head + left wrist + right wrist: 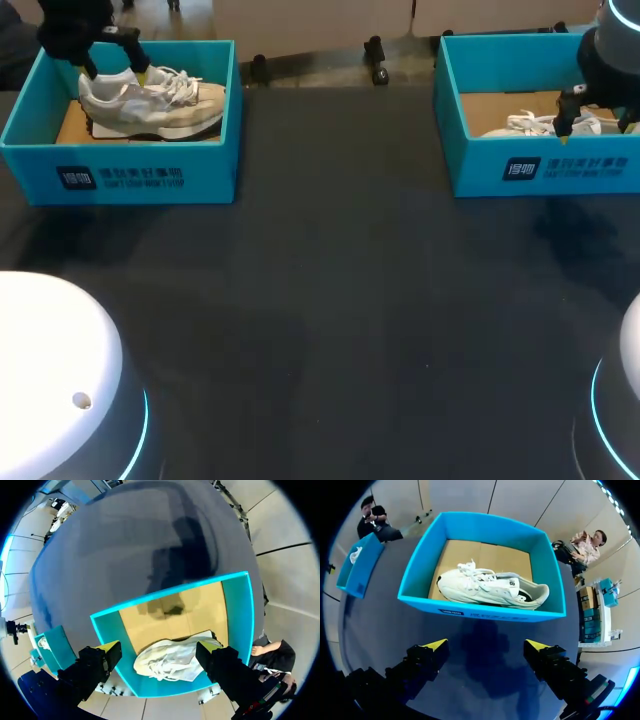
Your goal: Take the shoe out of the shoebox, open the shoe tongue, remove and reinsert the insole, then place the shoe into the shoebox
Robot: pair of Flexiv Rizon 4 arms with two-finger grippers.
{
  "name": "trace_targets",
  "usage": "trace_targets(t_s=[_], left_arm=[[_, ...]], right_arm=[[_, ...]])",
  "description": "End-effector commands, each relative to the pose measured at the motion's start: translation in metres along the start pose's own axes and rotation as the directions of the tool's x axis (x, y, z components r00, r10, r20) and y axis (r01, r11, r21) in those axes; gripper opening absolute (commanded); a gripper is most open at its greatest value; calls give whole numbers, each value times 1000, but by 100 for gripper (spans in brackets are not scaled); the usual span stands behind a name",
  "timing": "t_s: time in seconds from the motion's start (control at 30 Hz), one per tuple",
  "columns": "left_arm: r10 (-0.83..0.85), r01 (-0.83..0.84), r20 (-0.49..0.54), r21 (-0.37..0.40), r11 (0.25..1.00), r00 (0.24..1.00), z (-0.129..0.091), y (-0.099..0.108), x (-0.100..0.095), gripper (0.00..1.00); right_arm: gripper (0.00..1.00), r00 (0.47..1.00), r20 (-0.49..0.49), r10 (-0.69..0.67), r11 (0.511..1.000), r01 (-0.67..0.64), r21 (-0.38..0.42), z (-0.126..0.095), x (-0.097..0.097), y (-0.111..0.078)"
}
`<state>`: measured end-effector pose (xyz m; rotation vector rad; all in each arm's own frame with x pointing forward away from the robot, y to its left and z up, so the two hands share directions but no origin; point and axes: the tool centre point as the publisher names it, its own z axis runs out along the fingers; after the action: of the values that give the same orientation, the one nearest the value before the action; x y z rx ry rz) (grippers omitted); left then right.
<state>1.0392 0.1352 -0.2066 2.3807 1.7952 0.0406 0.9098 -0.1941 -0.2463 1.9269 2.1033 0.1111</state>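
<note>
A teal shoebox (120, 175) stands at the table's far left with a white and beige shoe (150, 100) lying on its side in it. My left gripper (115, 68) hovers open over this box. In the left wrist view the shoe (172, 660) lies below the spread fingers (112, 650), untouched. A second teal shoebox (540, 165) at the far right holds a white shoe (545, 125). My right gripper (598, 118) hangs open above it. In the right wrist view that shoe (490, 587) lies ahead of the gripper (486, 645), beyond the box's front wall (480, 611).
Dark table surface (340, 300) stretches between the two boxes and toward me. The white rounded arm bases (50, 370) (625, 400) stand at the near corners. Each wrist view also catches the other box (55, 645) (360, 567) off to the side.
</note>
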Motion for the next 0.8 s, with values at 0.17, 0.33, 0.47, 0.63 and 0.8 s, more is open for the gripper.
trace_targets(t_s=[0.17,0.33,0.47,0.63,0.8], left_arm=[[5,-5,-17,-17,1000,1000,5,9,6,100],[-14,10,-67,-52,999,998,17,35,26,100],[-62,56,-100,-63,996,993,25,54,44,100],[-108,98,-130,-77,992,986,40,73,65,100],[-154,141,-143,-102,985,978,54,91,82,100]], right_arm=[[100,1000,0,1,1000,-1,-3,0,0,-1],[100,1000,0,1,1000,-1,-3,0,0,-1],[100,1000,0,1,1000,-1,-3,0,0,-1],[100,1000,0,1,1000,-1,-3,0,0,-1],[100,1000,0,1,1000,-1,-3,0,0,-1]])
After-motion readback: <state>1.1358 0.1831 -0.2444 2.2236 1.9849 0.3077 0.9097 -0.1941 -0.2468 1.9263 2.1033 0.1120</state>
